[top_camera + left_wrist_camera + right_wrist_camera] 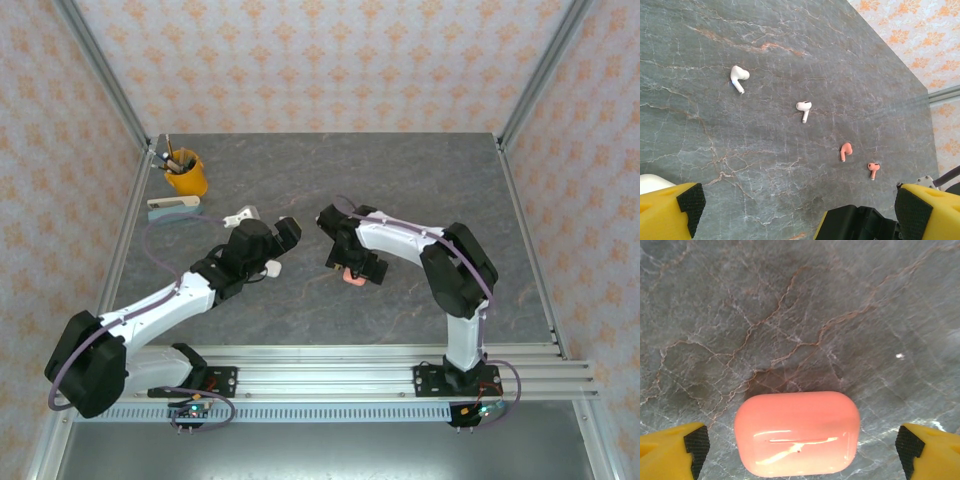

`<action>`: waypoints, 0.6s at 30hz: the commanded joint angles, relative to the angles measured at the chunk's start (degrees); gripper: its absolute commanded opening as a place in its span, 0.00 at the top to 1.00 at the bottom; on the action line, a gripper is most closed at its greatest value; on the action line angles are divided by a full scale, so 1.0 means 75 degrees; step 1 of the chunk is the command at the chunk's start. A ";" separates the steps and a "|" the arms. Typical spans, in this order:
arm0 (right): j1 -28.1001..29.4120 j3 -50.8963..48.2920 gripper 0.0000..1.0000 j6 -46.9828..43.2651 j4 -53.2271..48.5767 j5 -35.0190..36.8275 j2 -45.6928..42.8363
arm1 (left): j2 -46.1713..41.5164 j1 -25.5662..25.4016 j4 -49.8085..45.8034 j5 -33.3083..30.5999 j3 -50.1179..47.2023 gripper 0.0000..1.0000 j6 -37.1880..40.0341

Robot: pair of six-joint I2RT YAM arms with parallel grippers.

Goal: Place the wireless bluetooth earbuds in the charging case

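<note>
From above, a glossy salmon pebble-shaped plastic case (352,278) is sitting beneath our right arm. Left wrist: our left gripper (795,207) is gaping, with four tiny stemmed plastic earbuds (804,106) lying ahead of the jaws. They are probably light and slippery, best pinched across the bulb. Right wrist: our right gripper (800,445) is gaping too, and the case is lying between the jaws, touching neither.

White case (651,183) cut off at the edge; salmon case (352,280) half hidden beneath right end effector (356,265).
</note>
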 commanded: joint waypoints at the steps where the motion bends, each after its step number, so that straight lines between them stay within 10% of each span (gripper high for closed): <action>1: -0.0042 -0.0187 0.05 0.0045 0.0341 -0.0191 -0.0105 | 0.0111 0.0086 -0.0124 -0.0058 0.0236 0.00 -0.0022; 18: -0.0139 -0.0645 0.17 -0.0279 0.0760 -0.0260 0.0012 | 0.0219 0.0079 -0.0116 0.0000 0.0260 0.00 -0.0054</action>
